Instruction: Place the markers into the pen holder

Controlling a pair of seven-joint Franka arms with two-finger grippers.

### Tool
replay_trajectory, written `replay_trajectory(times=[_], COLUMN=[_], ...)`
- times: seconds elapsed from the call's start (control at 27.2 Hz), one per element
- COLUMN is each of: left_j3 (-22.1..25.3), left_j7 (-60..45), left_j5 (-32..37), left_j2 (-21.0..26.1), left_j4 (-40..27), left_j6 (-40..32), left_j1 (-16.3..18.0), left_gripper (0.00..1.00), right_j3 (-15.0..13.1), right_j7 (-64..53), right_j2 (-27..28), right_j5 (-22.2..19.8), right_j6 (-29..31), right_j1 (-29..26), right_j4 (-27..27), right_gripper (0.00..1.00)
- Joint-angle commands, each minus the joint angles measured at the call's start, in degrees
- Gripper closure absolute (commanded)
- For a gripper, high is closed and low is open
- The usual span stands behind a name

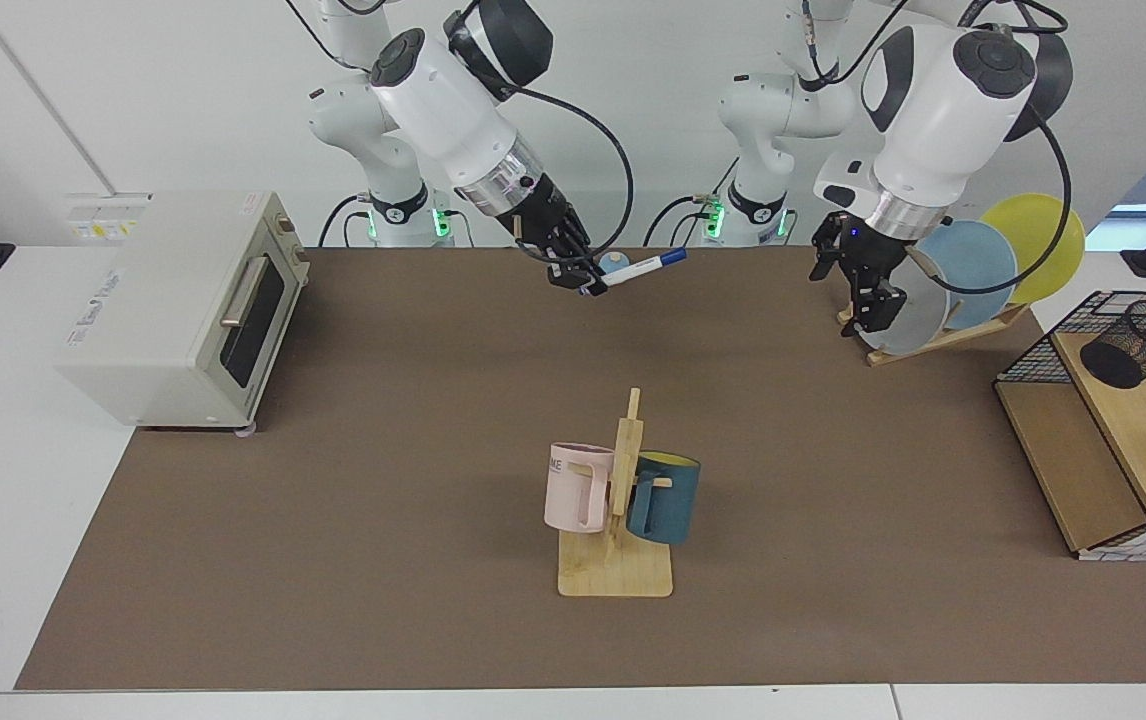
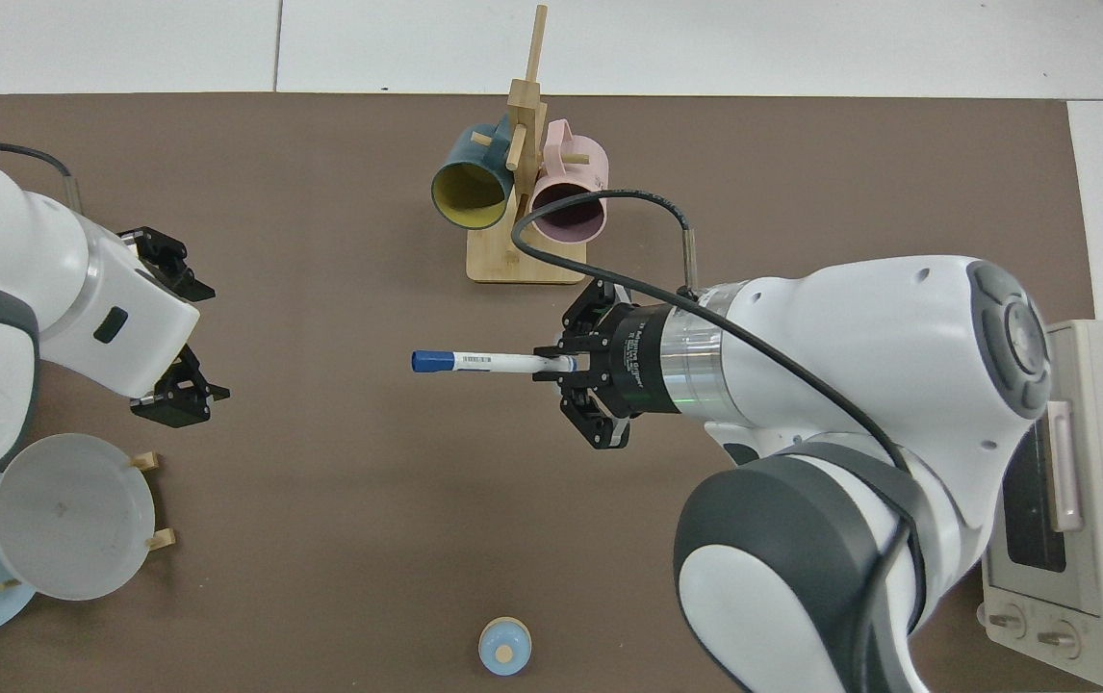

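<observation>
Right claw [image 1: 581,283] pinches the white marker [image 1: 643,267] by its tail end, blue cap pointing away toward the other arm, pen roughly level and lifted well above the brown surface [image 1: 333,520]. From above, same claw [image 2: 566,364] sits mid-surface with the marker [image 2: 479,362] sticking out sideways, near the mug rack [image 2: 523,192] but not touching it.

Left claw [image 1: 863,290] hangs empty with fingers spread, just in front of the plate rack [image 1: 943,300]; from above it [image 2: 181,342] faces the marker's cap with open space between them.

Pen holder [image 1: 1138,343], the small black mesh cup, stands tilted on the wooden shelf of the wire basket [image 1: 1103,440] at the far edge, well apart from the marker.

Progress: pickup done, marker in the air, nothing in the holder as far as I can see. Left to do, my guess: a handover to the left claw, since the holder is on that arm's side, then carry across and drop it into the cup. Roughly a third done.

Toaster oven [image 1: 183,310] and small blue bell [image 2: 504,646] uninvolved.
</observation>
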Motion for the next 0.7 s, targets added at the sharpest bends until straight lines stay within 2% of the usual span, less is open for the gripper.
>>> replay_trajectory(times=[0.0,0.15,0.29,0.66], left_j3=[-3.2,-7.15,-9.97,-13.57], left_j7=[-5.37,-7.93,-7.84,-9.68], left_j5=[-0.58,1.09,6.19,6.02], left_j2=[-0.49,-0.58,-0.49,-1.98], left_j4=[1.69,3.17,4.06,2.22], left_j6=[-1.95,-1.95,-1.69,-2.04], left_j1=[-0.83,-1.1,-1.1,-1.27], left_gripper=[0.0,0.01,0.01,0.02], right_j3=[-0.35,-0.35,-0.35,-0.35], right_j7=[3.65,5.14,6.38,7.43], right_j2=[2.13,3.1,3.63,4.33], right_j5=[1.5,1.59,1.68,2.21], right_j6=[4.75,7.56,9.41,9.86], right_j1=[3.73,5.92,6.81,6.98], right_j4=[0.9,0.81,0.81,0.81], right_gripper=[1.0,1.0,1.0,1.0])
